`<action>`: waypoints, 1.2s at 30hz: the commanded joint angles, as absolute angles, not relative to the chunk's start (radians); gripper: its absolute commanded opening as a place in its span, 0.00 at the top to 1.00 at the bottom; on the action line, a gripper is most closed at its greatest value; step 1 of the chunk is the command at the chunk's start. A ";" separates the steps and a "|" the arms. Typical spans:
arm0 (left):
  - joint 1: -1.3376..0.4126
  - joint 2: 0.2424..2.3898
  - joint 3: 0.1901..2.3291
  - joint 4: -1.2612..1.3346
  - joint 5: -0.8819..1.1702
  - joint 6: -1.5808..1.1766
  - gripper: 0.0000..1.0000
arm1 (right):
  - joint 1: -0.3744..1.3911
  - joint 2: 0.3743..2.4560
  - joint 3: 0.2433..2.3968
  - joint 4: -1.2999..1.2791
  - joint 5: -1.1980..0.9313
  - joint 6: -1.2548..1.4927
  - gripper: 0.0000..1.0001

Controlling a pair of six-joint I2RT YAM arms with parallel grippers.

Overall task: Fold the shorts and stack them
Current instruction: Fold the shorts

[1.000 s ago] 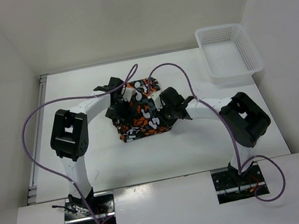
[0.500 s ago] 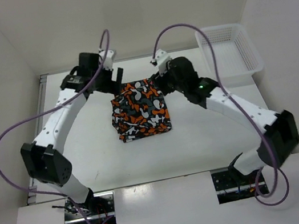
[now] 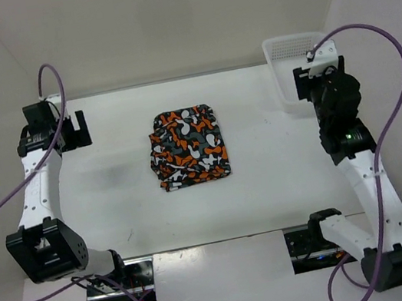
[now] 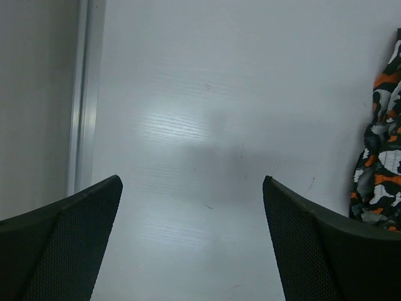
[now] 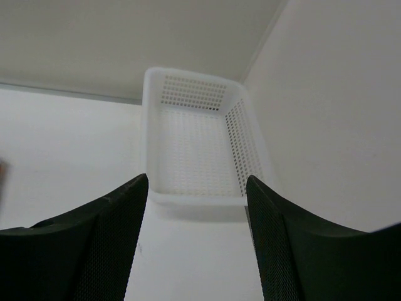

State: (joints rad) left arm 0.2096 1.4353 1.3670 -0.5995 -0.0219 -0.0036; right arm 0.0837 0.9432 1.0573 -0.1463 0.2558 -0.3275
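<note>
The shorts [image 3: 188, 146], with an orange, white, grey and black blotch print, lie folded into a rough rectangle in the middle of the table. Their edge also shows at the right of the left wrist view [image 4: 383, 157]. My left gripper [image 3: 75, 130] is open and empty at the far left of the table, well apart from the shorts. My right gripper [image 3: 312, 82] is open and empty at the far right, just in front of the basket. In the wrist views the left jaws stand wide apart over bare table [image 4: 191, 238] [image 5: 195, 251], and the basket shows between the right jaws.
A white plastic mesh basket [image 3: 306, 68] stands at the back right corner, empty in the right wrist view [image 5: 194, 144]. White walls enclose the table on the left, back and right. A metal strip [image 4: 80, 94] runs along the table's left edge.
Both arms have lifted off the shorts and swung outward, the left to the far left edge, the right toward the basket. The shorts stay folded in the middle.
</note>
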 commanded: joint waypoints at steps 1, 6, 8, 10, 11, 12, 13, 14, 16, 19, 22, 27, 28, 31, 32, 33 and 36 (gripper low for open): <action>0.236 1.349 1.321 -0.531 -0.018 0.000 0.00 | 0.042 0.838 1.014 -0.167 0.195 -0.321 0.30; 0.236 1.325 1.299 -0.497 -0.081 0.000 0.00 | -0.014 0.733 0.907 -0.189 0.175 -0.285 0.30; 0.236 1.306 1.290 -0.497 -0.063 0.000 0.00 | -0.040 0.683 0.876 -0.198 0.155 -0.264 0.30; 0.236 1.295 1.266 -0.497 -0.040 0.000 0.00 | -0.057 0.635 0.839 -0.222 0.134 -0.238 0.30; 0.236 1.284 1.250 -0.488 -0.040 0.000 0.00 | -0.070 0.621 0.830 -0.238 0.121 -0.238 0.30; 0.236 1.284 1.250 -0.488 -0.031 0.000 0.00 | -0.080 0.608 0.821 -0.254 0.121 -0.226 0.30; 0.236 1.273 1.240 -0.488 -0.031 0.000 0.00 | -0.080 0.595 0.807 -0.255 0.121 -0.225 0.30; 0.236 1.264 1.230 -0.488 -0.031 0.000 0.00 | -0.080 0.574 0.795 -0.270 0.121 -0.225 0.30; 0.236 1.252 1.230 -0.488 -0.031 0.000 0.00 | -0.080 0.555 0.785 -0.284 0.121 -0.216 0.30; 0.236 1.243 1.220 -0.488 -0.031 0.000 0.00 | -0.091 0.532 0.767 -0.307 0.110 -0.196 0.29; 0.236 1.233 1.210 -0.488 -0.031 0.000 0.00 | -0.100 0.497 0.744 -0.316 0.088 -0.187 0.29; 0.236 1.224 1.210 -0.488 -0.021 0.000 0.00 | -0.121 0.476 0.723 -0.316 0.078 -0.155 0.29; 0.236 1.224 1.210 -0.488 0.003 0.000 0.00 | -0.121 0.476 0.723 -0.316 0.078 -0.155 0.29; 0.236 1.224 1.201 -0.488 0.014 0.000 0.00 | -0.132 0.466 0.723 -0.316 0.069 -0.146 0.29; 0.236 1.224 1.201 -0.488 0.014 0.000 0.00 | -0.132 0.466 0.723 -0.325 0.069 -0.146 0.29; 0.236 1.224 1.201 -0.488 0.029 0.000 0.00 | -0.132 0.466 0.723 -0.325 0.069 -0.146 0.29; 0.236 1.224 1.201 -0.488 0.075 0.000 0.00 | -0.132 0.457 0.713 -0.334 0.069 -0.146 0.29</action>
